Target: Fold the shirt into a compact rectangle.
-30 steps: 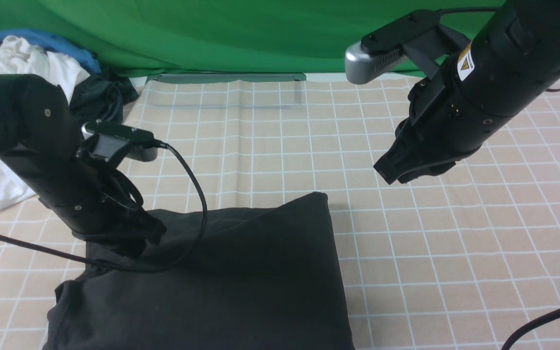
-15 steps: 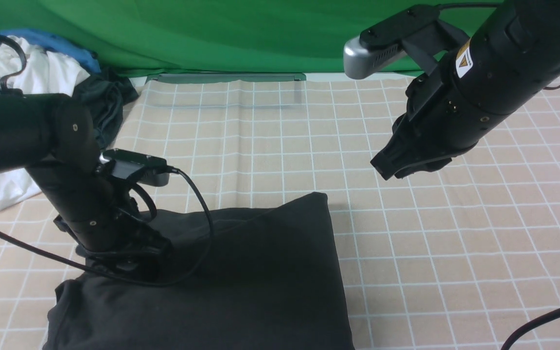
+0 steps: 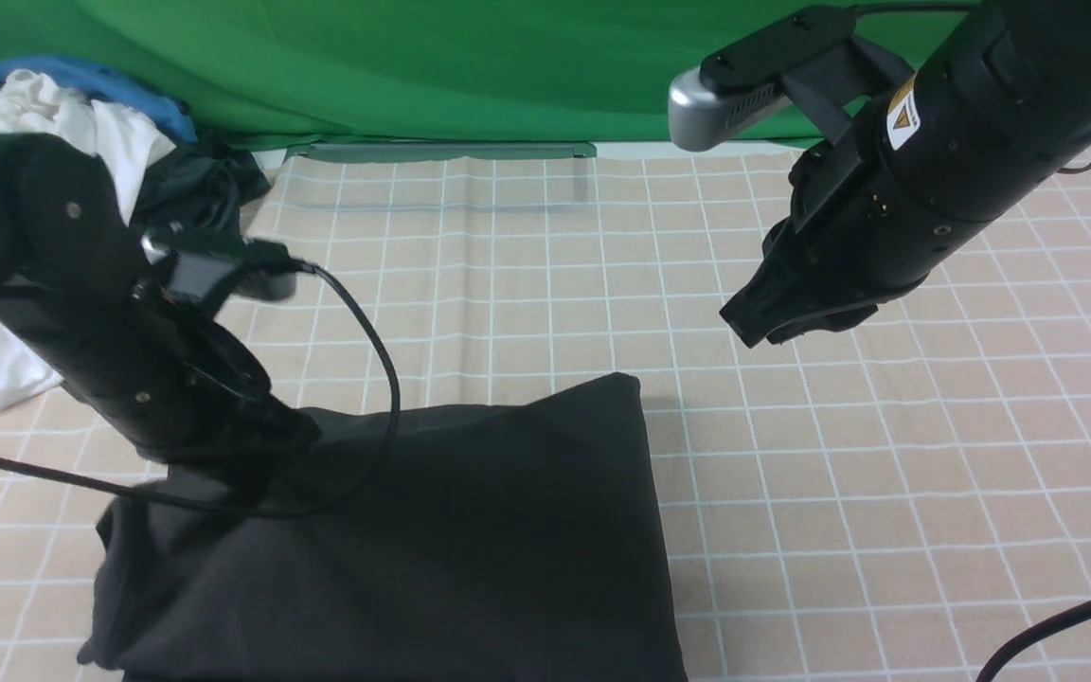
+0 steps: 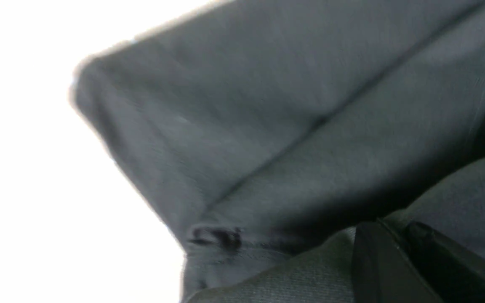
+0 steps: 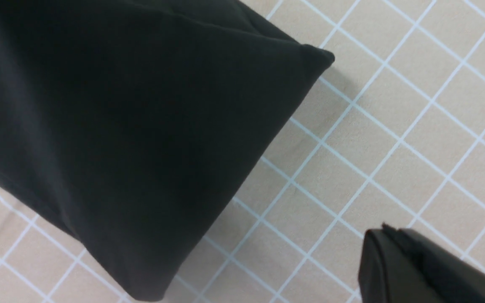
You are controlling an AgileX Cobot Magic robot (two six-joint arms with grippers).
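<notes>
Front view: a beige surface (image 3: 839, 493) ruled in white squares runs back to a green backdrop (image 3: 413, 66). At 10 o'clock lie a white garment (image 3: 62, 123), a blue cloth (image 3: 134, 93) and a dark garment (image 3: 200, 189). The folded black shirt (image 3: 489, 549) lies at 6 to 7 o'clock. The left fingers (image 3: 257, 453) pinch its 10 o'clock corner, and the cloth there rises toward them. The right fingers (image 3: 759, 327) hang closed and empty at its 2 o'clock.

Left wrist view: blurred, with the left fingers (image 4: 377, 265) together against the shirt (image 4: 267, 126).

Right wrist view: the closed right fingers (image 5: 398, 269) are over the bare surface (image 5: 394, 126), apart from the shirt (image 5: 141, 126).
</notes>
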